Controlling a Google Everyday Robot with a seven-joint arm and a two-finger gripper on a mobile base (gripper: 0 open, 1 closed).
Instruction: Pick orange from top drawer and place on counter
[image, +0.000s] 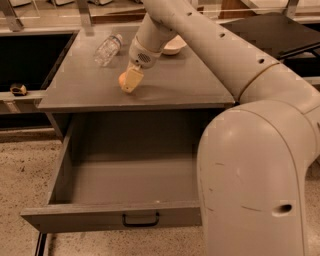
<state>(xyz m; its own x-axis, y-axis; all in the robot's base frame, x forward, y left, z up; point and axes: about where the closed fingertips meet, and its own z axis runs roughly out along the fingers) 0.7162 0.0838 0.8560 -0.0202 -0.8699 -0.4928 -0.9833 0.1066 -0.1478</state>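
Observation:
The top drawer (125, 175) stands pulled out below the counter, its inside bare, with a small black handle (141, 219) on the front panel. My gripper (129, 82) reaches down from the arm to the counter (190, 82), near its front left part. Its pale fingers (132, 77) are opening around the orange (121, 80), which peeks out on their left side and sits at or just above the counter surface.
A clear plastic bottle (107, 48) lies at the counter's back left. A white bowl (173, 46) sits at the back, partly behind my arm. My arm's large white body (250, 175) fills the right foreground and covers the drawer's right end.

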